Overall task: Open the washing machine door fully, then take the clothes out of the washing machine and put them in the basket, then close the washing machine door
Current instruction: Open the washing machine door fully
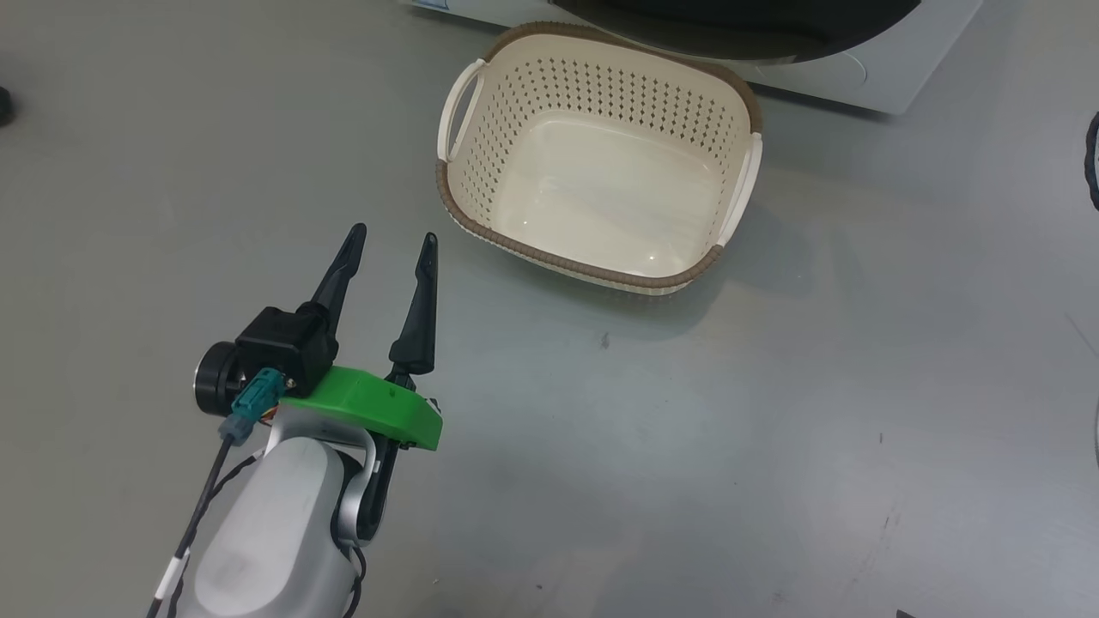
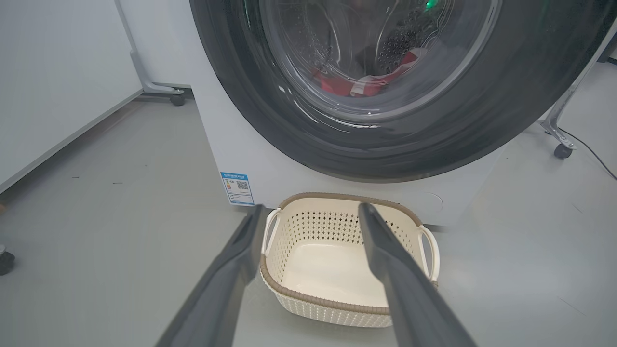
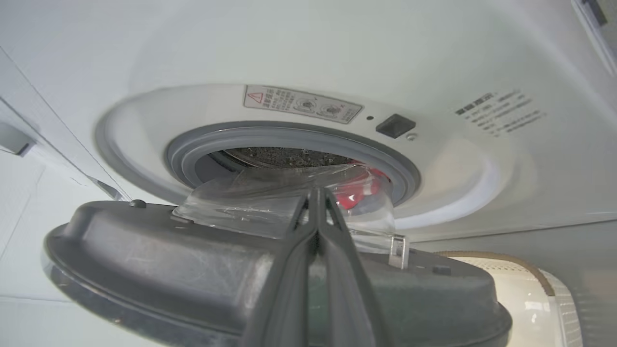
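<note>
The left claw [image 1: 392, 234] hangs with fingers apart over the floor, near-left of the basket [image 1: 601, 94] (empty), which sits just before the washing machine [image 1: 824, 73]. Wheeled stand legs [image 2: 177, 100] flank the machine. The washing machine door [image 3: 168, 270] stands ajar, its glass bowl screening the red clothes [image 3: 359, 190]. The right claw [image 3: 315, 193], fingers pressed together, points across the door's inner face.

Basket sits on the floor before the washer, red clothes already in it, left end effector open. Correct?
No: the basket is empty; the clothes lie inside the washer, seen in the left wrist view. The rest holds: basket on the floor before the washer, left end effector open.
</note>
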